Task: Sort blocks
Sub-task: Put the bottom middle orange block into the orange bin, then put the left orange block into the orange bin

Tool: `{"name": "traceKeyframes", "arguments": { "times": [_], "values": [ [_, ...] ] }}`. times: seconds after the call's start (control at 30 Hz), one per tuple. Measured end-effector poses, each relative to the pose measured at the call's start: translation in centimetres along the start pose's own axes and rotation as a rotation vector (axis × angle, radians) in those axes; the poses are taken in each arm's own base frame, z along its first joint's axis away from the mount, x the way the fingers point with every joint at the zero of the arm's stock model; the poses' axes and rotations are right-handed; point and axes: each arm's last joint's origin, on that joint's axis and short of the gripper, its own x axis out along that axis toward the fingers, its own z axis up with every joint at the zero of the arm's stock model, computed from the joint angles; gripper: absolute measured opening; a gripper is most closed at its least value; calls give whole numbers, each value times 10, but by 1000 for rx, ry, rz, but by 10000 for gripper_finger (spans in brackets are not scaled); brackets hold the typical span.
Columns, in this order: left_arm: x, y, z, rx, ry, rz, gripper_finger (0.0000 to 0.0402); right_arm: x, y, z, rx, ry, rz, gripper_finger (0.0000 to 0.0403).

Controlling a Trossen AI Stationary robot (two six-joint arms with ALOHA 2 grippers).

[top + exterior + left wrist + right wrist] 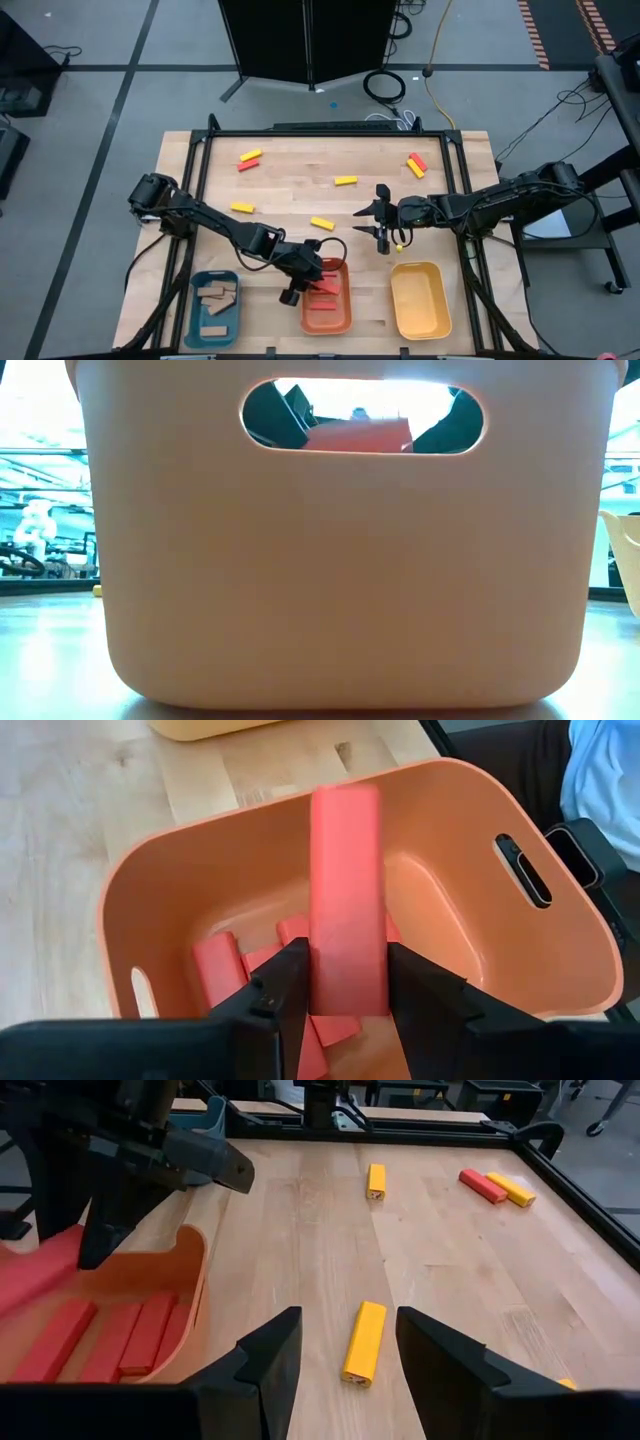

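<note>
Left jaws (345, 985) pinching a red block (346, 900) above the orange tray (440, 790), long axis running forward. Right jaws (348, 1345) spread over the bench (300, 1230), a yellow block (365, 1342) lengthwise between them, nearer than anything else.

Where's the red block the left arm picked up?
The red block is clamped in the left hand, held over the orange tray between the blue and yellow trays.
</note>
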Motion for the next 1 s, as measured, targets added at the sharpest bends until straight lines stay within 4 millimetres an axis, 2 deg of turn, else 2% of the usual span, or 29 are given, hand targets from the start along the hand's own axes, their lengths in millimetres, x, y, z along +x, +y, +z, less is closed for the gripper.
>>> {"name": "traceKeyframes", "arguments": {
  "times": [0.4,0.53,0.7,0.8,1.0],
  "values": [
    [-5,9,7,12,-20,48,179,0,0,0,-1,4,-1,160],
    [-29,12,26,5,-68,62,180,0,0,-1,-3,5,-1,160],
    [-56,19,33,22,-12,101,180,0,0,-2,-8,24,-2,160],
    [-73,26,30,43,29,191,180,0,0,-4,-11,35,-2,160],
    [-95,55,11,-10,230,445,180,0,0,-7,-18,73,-5,160]
  ]
}}
